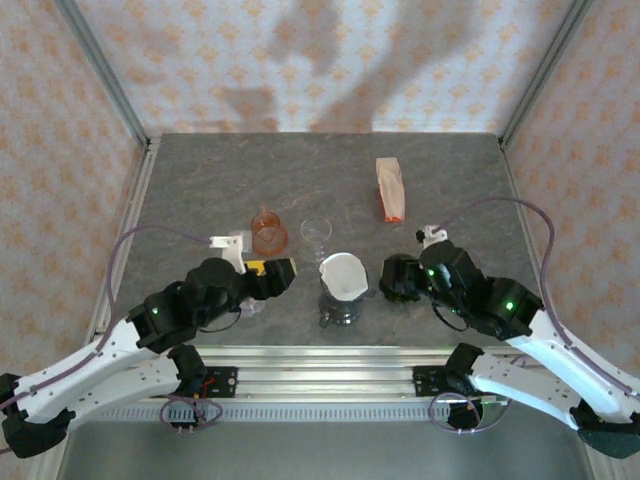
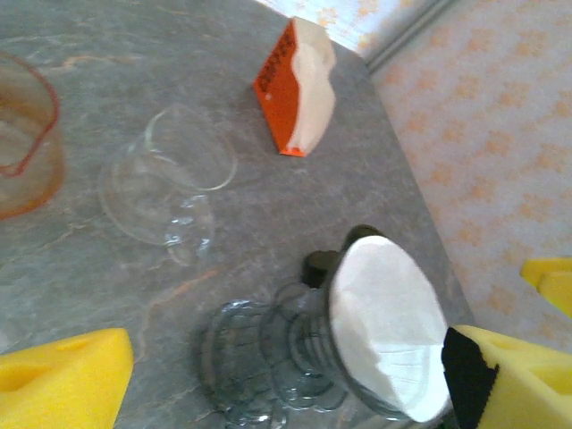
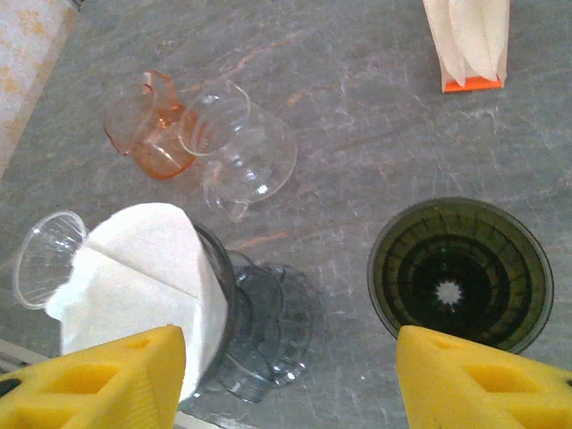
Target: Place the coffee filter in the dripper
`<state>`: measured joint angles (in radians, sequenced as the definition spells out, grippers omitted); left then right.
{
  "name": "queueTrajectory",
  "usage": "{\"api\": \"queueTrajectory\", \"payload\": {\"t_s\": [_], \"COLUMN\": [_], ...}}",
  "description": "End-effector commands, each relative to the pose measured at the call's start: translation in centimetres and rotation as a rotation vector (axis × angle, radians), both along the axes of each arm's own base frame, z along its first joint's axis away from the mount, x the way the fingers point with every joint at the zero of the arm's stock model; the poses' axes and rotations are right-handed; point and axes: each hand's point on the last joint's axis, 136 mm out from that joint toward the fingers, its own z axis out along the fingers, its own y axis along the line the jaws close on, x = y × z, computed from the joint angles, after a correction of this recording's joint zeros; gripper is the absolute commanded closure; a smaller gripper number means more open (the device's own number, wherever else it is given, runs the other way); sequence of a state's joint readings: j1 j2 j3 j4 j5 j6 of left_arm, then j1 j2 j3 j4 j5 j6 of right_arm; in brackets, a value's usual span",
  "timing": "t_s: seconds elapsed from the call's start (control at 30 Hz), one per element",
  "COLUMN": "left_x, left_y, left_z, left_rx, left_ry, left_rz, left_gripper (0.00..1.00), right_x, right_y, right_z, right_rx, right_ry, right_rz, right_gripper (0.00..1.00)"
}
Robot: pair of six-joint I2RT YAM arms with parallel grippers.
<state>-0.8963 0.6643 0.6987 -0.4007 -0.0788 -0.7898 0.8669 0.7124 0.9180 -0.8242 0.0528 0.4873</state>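
Coffee filter (image 2: 384, 326) sits in the mouth of the clear glass dripper (image 2: 295, 349), at the near edge of the desk (image 1: 200, 180), between the two arms. It looks opened into a cone, with one crease across it, and overhangs the rim on one side. My read: it's in, opened out and lining the mouth. The dripper stands upright.

Left gripper (image 2: 286, 375): jaws wide apart, holding nothing. One yellow pad (image 2: 518, 375) is just beside the filter's edge; can't tell if it's touching. Reads as a release stance.

Right gripper (image 3: 290, 384): jaws parted, empty, hovering over the gap between the glass dripper and a dark green dripper (image 3: 460, 273). Probably placed to steady or nudge.

Containers:
- Green dripper: upright, empty, drain hole visible.
- Orange glass pitcher (image 3: 143, 125) and clear glass cup (image 3: 246, 147): side by side, both empty.
- Filter pack (image 1: 390, 188): lies well apart at the back, more filters inside.
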Motion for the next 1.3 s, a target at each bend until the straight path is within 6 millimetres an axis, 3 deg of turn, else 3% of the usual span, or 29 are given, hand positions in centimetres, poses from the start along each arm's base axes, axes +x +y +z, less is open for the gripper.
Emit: {"api": "queueTrajectory", "payload": {"t_s": [0.0,0.13,0.37,0.53,0.7,0.8,0.93,1.13,1.27], "left_x": [0.2,-0.3,-0.6,-0.7,0.1,1.7,5.4,11.4,14.0], "left_y": [2.5,2.9,4.5,6.1,7.1,6.7,7.0,8.1,8.8], "left_z": [-2.7,-3.8,-4.6,-4.5,-5.1,-5.0,-5.0,-7.1,-8.6], "left_rx": [0.048,0.061,0.120,0.123,0.155,0.145,0.174,0.145,0.168], "left_ry": [0.037,0.056,0.079,0.079,0.111,0.145,0.160,0.203,0.229], "left_rz": [0.113,0.113,0.152,0.196,0.234,0.222,0.251,0.329,0.363], "left_gripper": [0.07,0.07,0.08,0.15,0.31,0.39,0.46,0.50,0.50], "right_x": [-0.6,-2.4,-4.9,-6.2,-6.4,-6.3,-6.3,-6.1,-6.1], "right_y": [-1.4,-1.3,-0.8,0.4,1.5,1.4,1.2,1.3,1.2], "right_z": [-1.1,-3.5,-7.9,-11.0,-13.0,-13.2,-13.5,-13.6,-13.8], "right_rx": [0.007,0.027,0.114,0.152,0.178,0.169,0.161,0.168,0.160], "right_ry": [0.011,0.083,0.173,0.235,0.260,0.257,0.257,0.253,0.252], "right_rz": [-0.047,0.007,0.064,0.100,0.106,0.101,0.096,0.089,0.090], "right_gripper": [0.36,0.36,0.46,0.55,0.65,0.67,0.67,0.67,0.67]}}
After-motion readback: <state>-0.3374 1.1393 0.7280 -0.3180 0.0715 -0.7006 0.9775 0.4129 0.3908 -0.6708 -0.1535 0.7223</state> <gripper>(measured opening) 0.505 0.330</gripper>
